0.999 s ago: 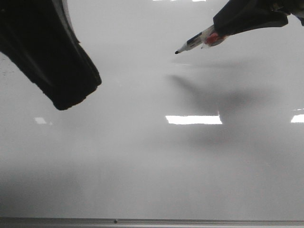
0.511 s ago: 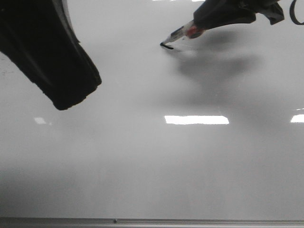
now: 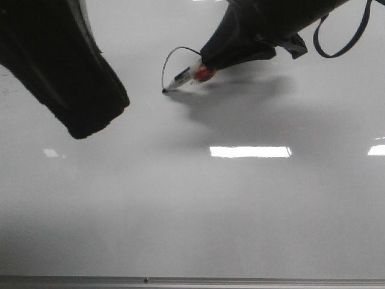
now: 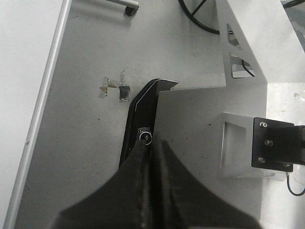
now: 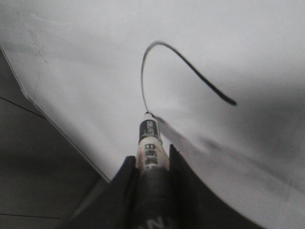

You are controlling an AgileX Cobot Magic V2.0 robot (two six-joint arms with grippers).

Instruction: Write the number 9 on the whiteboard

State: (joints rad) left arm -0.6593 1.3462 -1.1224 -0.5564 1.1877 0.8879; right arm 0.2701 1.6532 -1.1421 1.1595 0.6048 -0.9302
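The left gripper (image 4: 148,143) fills the lower part of the picture as a dark shape, and its two fingers (image 4: 138,162) lie pressed together with no gap between them. Beyond it is a grey floor (image 4: 90,124) with small dark spots. A white board edge (image 4: 40,109) runs along one side. A pale metal frame (image 4: 209,129) stands near, with a black bracket (image 4: 274,143) on it.
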